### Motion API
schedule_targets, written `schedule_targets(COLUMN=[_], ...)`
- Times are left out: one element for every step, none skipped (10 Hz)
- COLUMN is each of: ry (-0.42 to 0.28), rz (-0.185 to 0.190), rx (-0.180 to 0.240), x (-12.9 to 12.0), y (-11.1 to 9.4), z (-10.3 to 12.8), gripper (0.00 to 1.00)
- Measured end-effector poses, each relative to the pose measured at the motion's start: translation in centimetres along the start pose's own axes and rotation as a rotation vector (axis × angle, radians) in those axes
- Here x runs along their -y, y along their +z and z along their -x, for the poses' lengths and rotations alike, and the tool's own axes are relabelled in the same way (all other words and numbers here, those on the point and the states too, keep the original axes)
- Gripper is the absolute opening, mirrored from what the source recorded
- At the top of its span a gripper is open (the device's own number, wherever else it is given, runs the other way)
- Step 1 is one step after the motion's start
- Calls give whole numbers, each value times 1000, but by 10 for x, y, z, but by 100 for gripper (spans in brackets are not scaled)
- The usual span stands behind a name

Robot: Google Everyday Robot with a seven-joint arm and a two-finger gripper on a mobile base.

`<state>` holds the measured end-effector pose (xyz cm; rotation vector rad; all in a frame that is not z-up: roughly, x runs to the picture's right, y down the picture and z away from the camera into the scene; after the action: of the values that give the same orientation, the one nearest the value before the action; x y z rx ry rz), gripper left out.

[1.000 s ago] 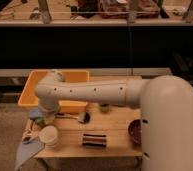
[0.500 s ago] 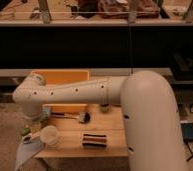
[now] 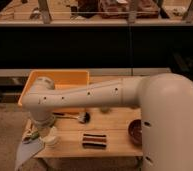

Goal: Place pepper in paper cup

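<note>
The off-white paper cup [image 3: 51, 138] stands at the front left of the small wooden table [image 3: 115, 145], partly covered by my arm. A small pale green shape [image 3: 32, 134], which looks like the pepper, is held in my gripper just left of the cup. My gripper [image 3: 40, 129] hangs down from the white arm's wrist, close to the cup. The wrist hides most of it.
A dark striped block [image 3: 94, 140] lies at the front middle. A dark brown bowl [image 3: 135, 133] sits at the right. An orange tray [image 3: 60, 79] is at the back left. A black-headed utensil [image 3: 79, 117] lies mid-table. A grey cloth [image 3: 24, 153] hangs off the front left corner.
The arm has swung a little to the right, bringing the wrist and the green shape closer to the cup. The cup is now partly covered.
</note>
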<state>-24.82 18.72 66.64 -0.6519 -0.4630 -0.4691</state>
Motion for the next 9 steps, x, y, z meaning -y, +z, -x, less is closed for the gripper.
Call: schedule_targets(ry=[-5,-10,-17,-25,-27,-25,-16,-6,2], rz=[1,-1,0,-1,2,2,4,3,1], rx=[2,-1,-2,-8,-18,-35,-49,-57,-56], x=[-6,-6,-7,-6,-6,-6,-8,-10,-10], y=[4,6,8,11,13,15,17,17,18], z=[1,2,5,7,8,6,3,-2,-6], gripper=[23,23,23,23,23,23,23,23,23])
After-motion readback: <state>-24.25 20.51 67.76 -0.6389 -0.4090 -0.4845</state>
